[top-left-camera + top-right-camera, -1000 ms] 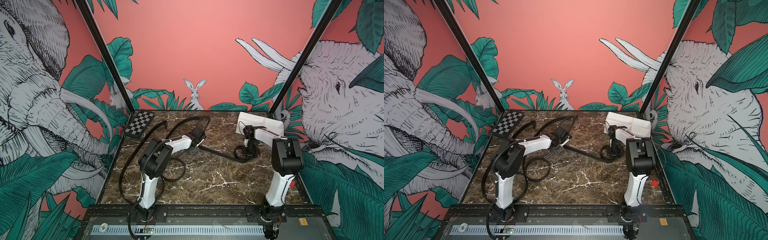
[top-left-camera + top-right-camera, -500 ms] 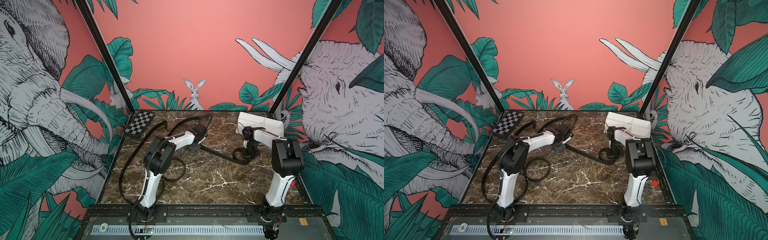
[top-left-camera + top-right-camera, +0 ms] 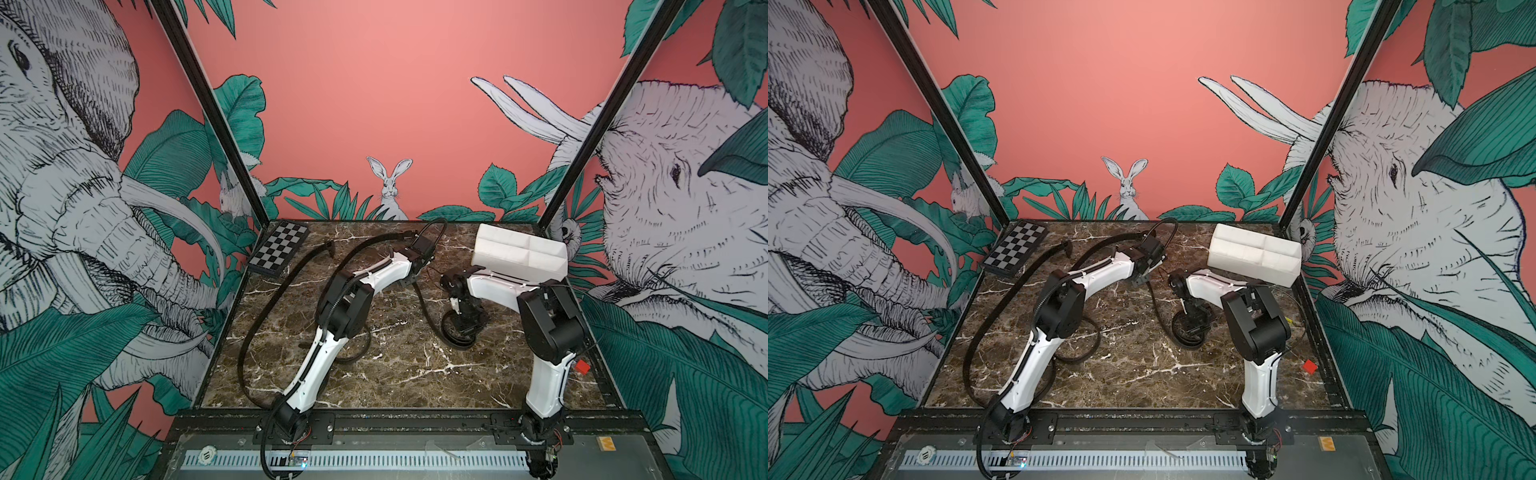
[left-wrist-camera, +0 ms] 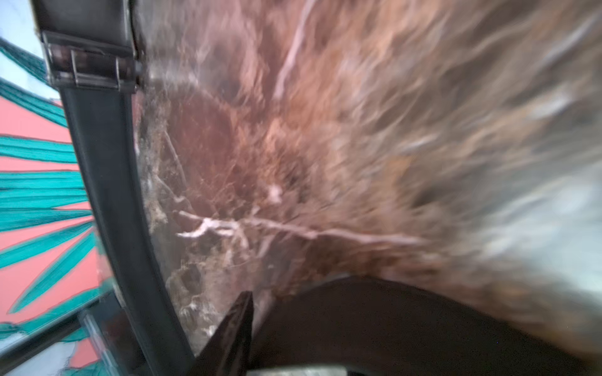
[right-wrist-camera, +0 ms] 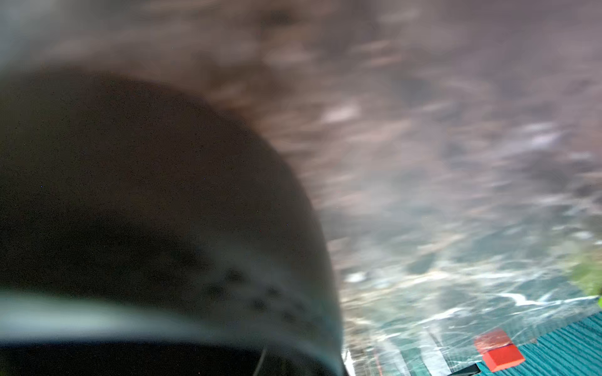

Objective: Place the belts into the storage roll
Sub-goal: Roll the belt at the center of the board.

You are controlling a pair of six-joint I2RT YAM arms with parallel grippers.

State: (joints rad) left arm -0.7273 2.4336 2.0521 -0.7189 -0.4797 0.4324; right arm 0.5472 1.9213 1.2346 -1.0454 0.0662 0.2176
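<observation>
Across the floor of the painted enclosure spreads a brown, white-veined marble tabletop [image 3: 407, 374]. Two white-and-black robot arms reach over it, the left arm [image 3: 374, 278] and the right arm [image 3: 494, 286]. At the far right corner sits the storage roll [image 3: 519, 254], a white rectangular plastic box split into four compartments. A flat black-and-white checkerboard [image 3: 280, 250] lies at the far left corner. Three long black belts lie on the marble, all outside the box. The first belt [image 3: 266, 316] runs along the left side and the second belt [image 3: 359, 355] loops beneath the left arm. The third belt [image 3: 426, 309] is wound into a coil in front of the box, its free tail curving toward the left gripper [image 3: 408, 281]. The right gripper [image 3: 462, 326] points down into the coil's middle with its jaws pressed together; whether they pinch the strap cannot be told. The blurred left wrist view shows a black strap [image 4: 110, 201] with a black buckle [image 4: 88, 65] passing just beside one dark fingertip [image 4: 239, 322]; whether the left jaws are spread cannot be told. A small red block [image 3: 582, 366] rests near the right edge.
</observation>
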